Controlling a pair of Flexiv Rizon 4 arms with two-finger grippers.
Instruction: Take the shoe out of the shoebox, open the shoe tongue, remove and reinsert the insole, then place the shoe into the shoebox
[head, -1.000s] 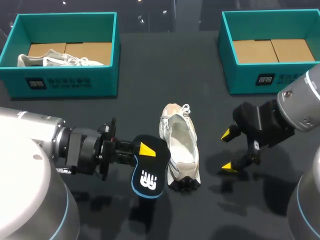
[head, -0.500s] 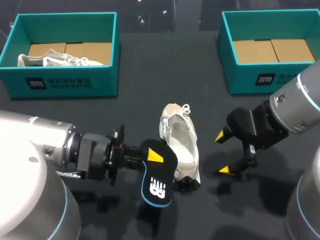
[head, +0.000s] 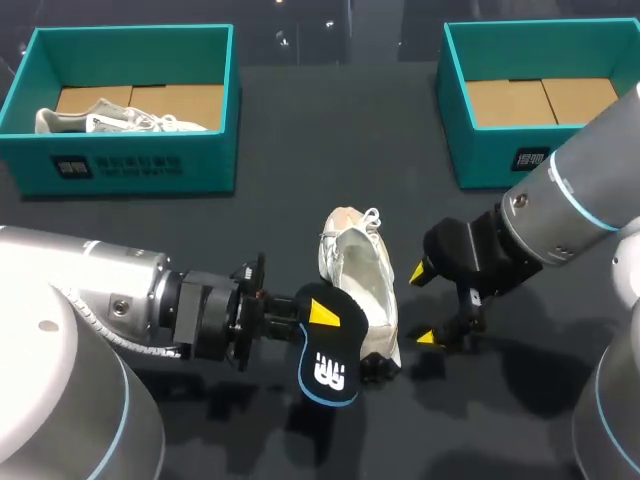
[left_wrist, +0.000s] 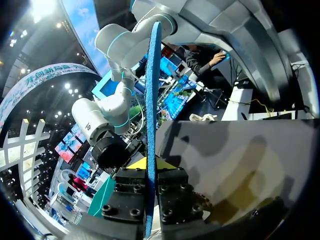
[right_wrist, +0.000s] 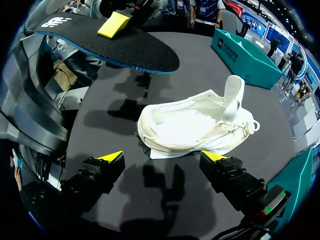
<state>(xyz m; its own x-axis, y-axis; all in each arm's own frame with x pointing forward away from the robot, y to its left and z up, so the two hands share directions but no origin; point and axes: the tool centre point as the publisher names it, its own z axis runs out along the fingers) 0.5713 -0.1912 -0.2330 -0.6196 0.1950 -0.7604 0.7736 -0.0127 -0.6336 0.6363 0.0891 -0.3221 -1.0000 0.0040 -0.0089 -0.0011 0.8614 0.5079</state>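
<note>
Your left fingers (head: 322, 312) are clamped on the black insole (head: 328, 355), held above the surface (head: 300, 150) and overlapping the heel end of the white shoe (head: 360, 285). The shoe lies on the surface, well apart from both teal boxes. Your right fingers (head: 424, 304) are spread wide just beside the shoe (not touching). The left box (head: 130, 165) holds another shoe (head: 100, 122); the right box (head: 490, 150) shows its cardboard floor.

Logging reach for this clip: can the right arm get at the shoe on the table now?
Probably yes. Its open fingers sit just beside the shoe with only bare table between; the insole is held on the shoe's other side.
</note>
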